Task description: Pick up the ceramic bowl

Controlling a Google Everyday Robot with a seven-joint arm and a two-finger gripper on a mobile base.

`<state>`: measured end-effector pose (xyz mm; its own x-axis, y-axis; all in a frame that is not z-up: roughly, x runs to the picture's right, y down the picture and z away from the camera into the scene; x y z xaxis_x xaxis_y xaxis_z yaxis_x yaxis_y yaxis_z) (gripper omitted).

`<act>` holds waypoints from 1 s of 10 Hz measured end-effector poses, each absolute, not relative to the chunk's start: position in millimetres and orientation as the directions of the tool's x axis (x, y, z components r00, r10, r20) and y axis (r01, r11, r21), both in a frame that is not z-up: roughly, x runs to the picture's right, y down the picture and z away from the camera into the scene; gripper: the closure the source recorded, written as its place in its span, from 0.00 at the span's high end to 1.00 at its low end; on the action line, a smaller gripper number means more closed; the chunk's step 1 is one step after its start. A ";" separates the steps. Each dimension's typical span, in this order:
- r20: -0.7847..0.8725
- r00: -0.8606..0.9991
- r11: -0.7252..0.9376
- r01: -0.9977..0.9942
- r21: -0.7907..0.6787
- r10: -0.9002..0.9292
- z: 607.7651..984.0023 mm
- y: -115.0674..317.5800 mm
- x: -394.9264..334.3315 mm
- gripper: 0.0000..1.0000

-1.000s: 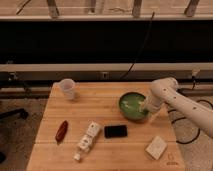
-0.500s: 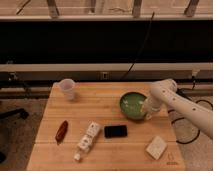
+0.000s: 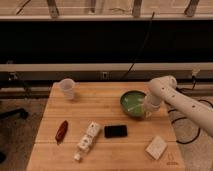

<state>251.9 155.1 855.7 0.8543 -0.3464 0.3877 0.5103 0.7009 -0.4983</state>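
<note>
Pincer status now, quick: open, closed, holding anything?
Pincer: at the right rim of the round green glazed ceramic bowl on the wooden table; open or closed cannot be told, and a grip on the bowl is not confirmed.

The table [image 3: 105,112] is pale wood planks with a soft sheen; the ceramic bowl [image 3: 133,103] is glossy green glaze streaked whitish. The gripper [image 3: 148,114] at the bowl's right rim hangs from smooth white plastic casing; the phone [image 3: 115,131] shiny black
</note>
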 end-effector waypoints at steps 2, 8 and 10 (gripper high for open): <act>0.385 0.853 0.701 0.513 -0.495 -0.352 850.9 147.4 251.3 0.00; 0.383 0.846 0.698 0.526 -0.487 -0.370 837.9 127.4 249.8 0.00; 0.383 0.842 0.696 0.533 -0.481 -0.379 830.9 118.2 249.3 0.00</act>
<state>249.3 118.2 830.9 0.8421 -0.3792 0.3834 0.5326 0.6964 -0.4810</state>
